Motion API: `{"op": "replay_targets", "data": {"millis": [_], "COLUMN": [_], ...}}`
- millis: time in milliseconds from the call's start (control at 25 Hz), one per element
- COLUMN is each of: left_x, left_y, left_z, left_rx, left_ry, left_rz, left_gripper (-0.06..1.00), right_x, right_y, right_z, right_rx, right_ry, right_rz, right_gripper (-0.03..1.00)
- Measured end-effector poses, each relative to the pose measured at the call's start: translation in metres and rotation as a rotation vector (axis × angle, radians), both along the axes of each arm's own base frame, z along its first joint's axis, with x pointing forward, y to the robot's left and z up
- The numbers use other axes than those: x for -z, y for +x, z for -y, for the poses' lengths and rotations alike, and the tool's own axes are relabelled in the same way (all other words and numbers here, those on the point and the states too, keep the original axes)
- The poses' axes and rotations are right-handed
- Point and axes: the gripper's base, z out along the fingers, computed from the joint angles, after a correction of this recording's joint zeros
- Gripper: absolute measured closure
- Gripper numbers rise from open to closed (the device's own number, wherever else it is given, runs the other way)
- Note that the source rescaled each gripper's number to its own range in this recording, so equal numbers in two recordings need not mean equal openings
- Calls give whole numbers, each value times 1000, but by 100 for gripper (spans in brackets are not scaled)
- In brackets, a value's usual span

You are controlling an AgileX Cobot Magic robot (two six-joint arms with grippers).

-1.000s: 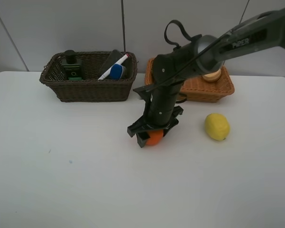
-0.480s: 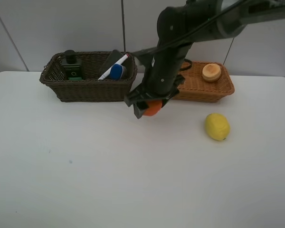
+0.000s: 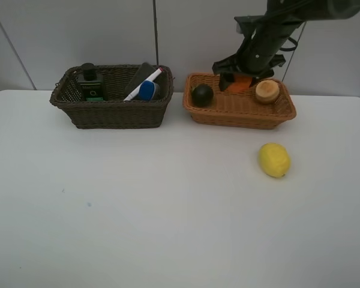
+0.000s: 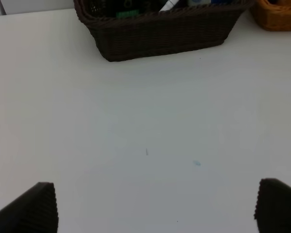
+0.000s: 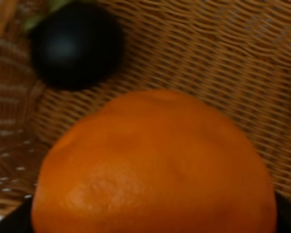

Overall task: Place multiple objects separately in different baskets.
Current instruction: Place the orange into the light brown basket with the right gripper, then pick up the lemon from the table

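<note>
left gripper point(image 4: 155, 206): idle, fingers spread wide over bare table in front of the dark basket point(image 3: 111, 96).
change: I'd lifted the orange point(image 3: 240, 82) off the table and swung it over the tan basket point(image 3: 240, 111).
meaning: drop comes next, I figured; lemon point(image 3: 274, 159) was left on the table in front of that basket.
right gripper point(image 3: 242, 77): clamped on the orange, between mangosteen point(image 3: 201, 95) and peach point(image 3: 267, 91).

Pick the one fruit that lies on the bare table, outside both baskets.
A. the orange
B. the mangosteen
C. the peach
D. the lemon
D: the lemon lies alone on the table, while the mangosteen and peach sit in the tan basket and the orange is gripped in the right hand above it.
</note>
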Motion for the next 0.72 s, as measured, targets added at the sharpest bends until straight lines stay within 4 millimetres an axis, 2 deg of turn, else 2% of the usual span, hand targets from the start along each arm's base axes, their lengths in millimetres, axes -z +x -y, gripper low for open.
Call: {"op": "replay_targets", "data": {"millis": [40,160,240,520,720], "left_x": [0,0,0,0,0], "left_y": [0,0,0,0,0], "left_z": [0,0,0,0,0], "left_rx": [0,0,0,0,0], "left_ry": [0,0,0,0,0], "left_rz": [0,0,0,0,0], "left_gripper": [-6,-6,-6,-6,-6], "right_x": [6,13,15,15,-13], "right_y": [4,11,12,6,-13], "right_z": [9,26,30,28,32], "right_rx": [21,60,75,90,101], "right_ry": [-1,-2,8,36,15], "right_rz": [-8,-13,-18,-77,-173], "right_gripper": [22,4,-1,-3,-3]}}
